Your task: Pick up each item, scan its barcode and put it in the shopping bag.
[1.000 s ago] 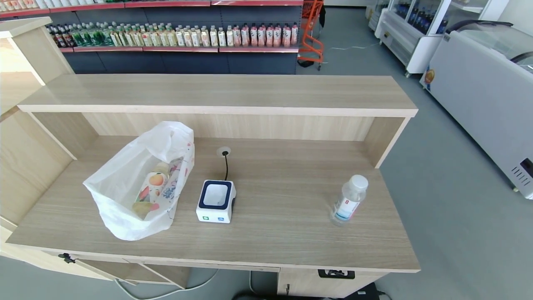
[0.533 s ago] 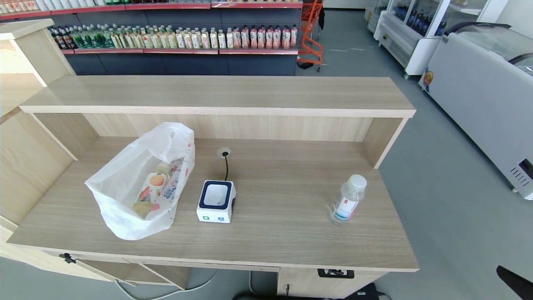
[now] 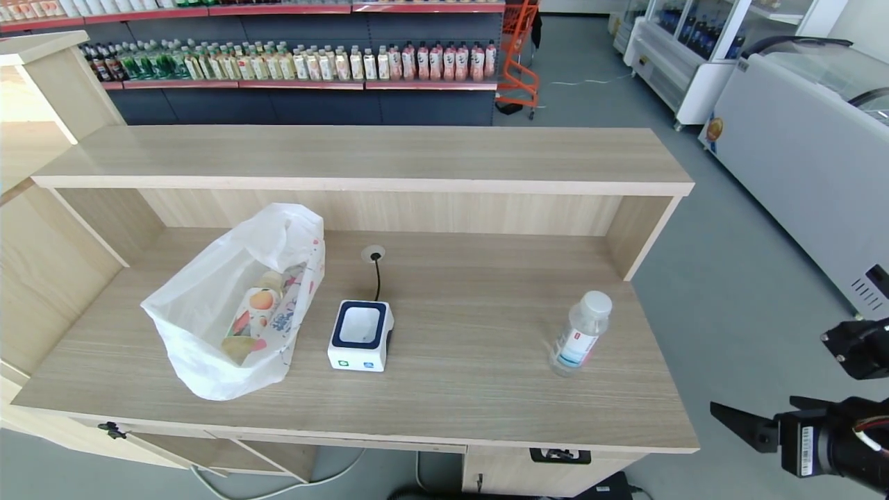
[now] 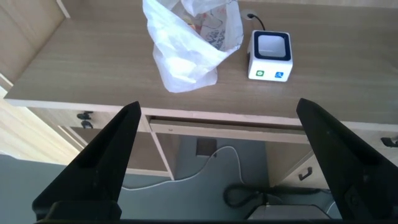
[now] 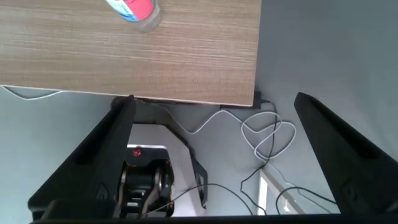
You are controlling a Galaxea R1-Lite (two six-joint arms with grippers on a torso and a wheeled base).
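The right gripper (image 3: pixel 769 373) is coming into the head view from the lower right. Half a second ago it was a single dark tip at the edge; now both fingers and the wrist are showing, fingers spread wide. It is drawing nearer the water bottle (image 3: pixel 582 333), which is standing ahead of it and to its left, still well apart.

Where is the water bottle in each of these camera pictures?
Head view: the water bottle stands upright near the right end of the counter.
Left wrist view: this camera faces the counter's other end, with the shopping bag and the scanner.
Right wrist view: the water bottle is cut off by the frame, on the counter top near its corner.
Shared landmark: the counter's front edge.
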